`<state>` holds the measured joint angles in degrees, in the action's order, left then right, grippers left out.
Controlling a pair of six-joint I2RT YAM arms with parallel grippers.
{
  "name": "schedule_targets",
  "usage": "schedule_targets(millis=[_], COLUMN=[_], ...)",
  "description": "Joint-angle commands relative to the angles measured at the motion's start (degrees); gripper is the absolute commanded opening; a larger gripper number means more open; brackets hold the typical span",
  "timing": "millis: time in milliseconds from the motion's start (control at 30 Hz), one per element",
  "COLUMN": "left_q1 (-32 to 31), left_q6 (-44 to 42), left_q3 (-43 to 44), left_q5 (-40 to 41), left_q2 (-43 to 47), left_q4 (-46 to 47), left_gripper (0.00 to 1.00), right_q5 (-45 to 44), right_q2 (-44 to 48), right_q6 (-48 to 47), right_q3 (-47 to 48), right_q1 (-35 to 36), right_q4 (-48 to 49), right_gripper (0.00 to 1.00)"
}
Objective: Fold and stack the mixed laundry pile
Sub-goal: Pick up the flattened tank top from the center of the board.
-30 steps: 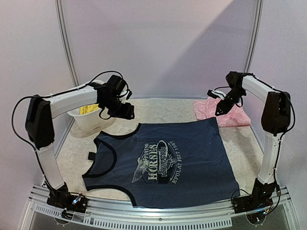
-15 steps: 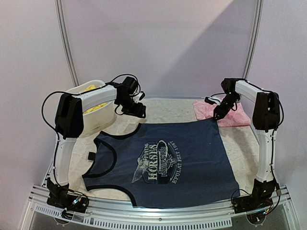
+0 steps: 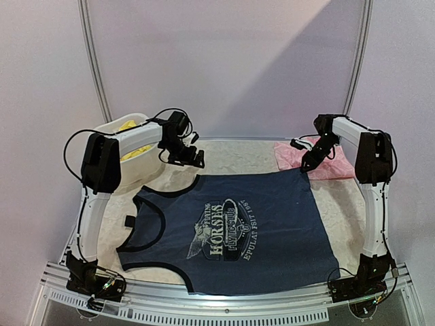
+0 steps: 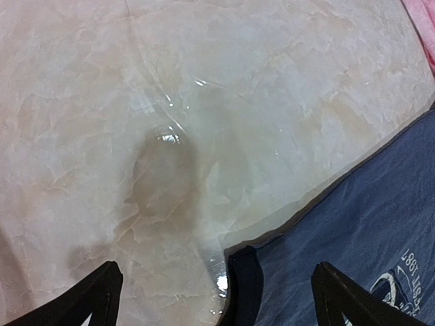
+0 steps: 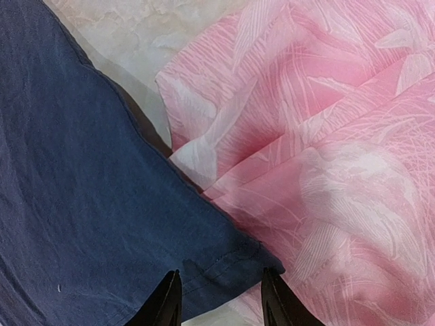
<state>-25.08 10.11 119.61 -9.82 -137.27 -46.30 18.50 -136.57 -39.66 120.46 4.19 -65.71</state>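
Navy top (image 3: 238, 224) is spread flat in the middle of the desk (image 3: 231, 151), print up, straps to the left and hem to the right. Over the last second both arms have swung in and dropped toward its far edge. The left fingers (image 3: 195, 161) have come off the white tub (image 3: 129, 175) and popped wide open; they now hover over bare desk just past the far-left strap, gripping nothing. The right fingers (image 3: 307, 165) have come down onto the far-right hem corner and sit partly apart with that corner between them, not pinched yet as far as I can see.

To me that looks like lining up a two-corner grab for the first fold, so folding hasn't really started.

Room-wise, the pink piece (image 3: 333, 168) lies right against that hem corner, so the right side could easily snag it too. The tub with the yellow piece (image 3: 129, 126) crowds the far left. The near half of the desk looks the freest direction to fold toward.
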Motion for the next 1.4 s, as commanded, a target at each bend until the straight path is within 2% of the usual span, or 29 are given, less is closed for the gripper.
schedule_targets(millis=[0,100,333,467,633,767,967,1067,1200,1367], left_q1=[1.72,2.15,2.23,2.5,2.58,2.65,2.76,2.92,3.03,3.17], left_q6=[2.53,3.59,4.92,6.98,7.38,7.25,7.61,7.69,7.44,6.52], left_q3=[-1.12,-1.24,-0.86,-1.18,-1.02,-1.03,-1.04,-1.08,-1.08,-1.05], left_q5=[-1.1,-1.9,-4.59,-3.04,-5.72,-6.94,-7.57,-7.78,-7.8,-6.94], left_q2=[-0.69,-0.72,-1.96,-2.24,-2.74,-2.74,-2.74,-2.87,-3.0,-2.8], left_q4=[1.1,2.08,2.8,2.61,2.49,1.89,1.72,1.73,1.78,1.71], left_gripper=[0.99,0.99,1.0,1.0,1.0,0.97,0.92,0.91,0.91,0.9], right_q5=[2.23,2.92,2.21,1.78,3.36,4.78,5.84,5.84,5.68,5.28], right_q2=[-2.15,-2.04,-3.26,-4.03,-4.23,-4.23,-3.51,-2.56,-1.48,-0.52], right_q6=[0.11,0.11,2.53,3.59,2.99,2.16,2.28,2.41,2.22,2.95], right_q3=[2.34,2.45,4.67,5.19,5.22,5.22,5.17,5.09,4.71,4.19], right_q1=[-0.23,-0.23,-0.66,-0.91,-1.02,-1.03,-1.13,-1.09,-1.07,-1.09], right_q4=[0.43,0.82,2.57,3.05,1.2,-1.06,-2.03,-2.73,-3.16,-2.64], right_gripper=[0.4,0.39,0.44,0.48,0.46,0.41,0.24,0.2,0.02,0.0])
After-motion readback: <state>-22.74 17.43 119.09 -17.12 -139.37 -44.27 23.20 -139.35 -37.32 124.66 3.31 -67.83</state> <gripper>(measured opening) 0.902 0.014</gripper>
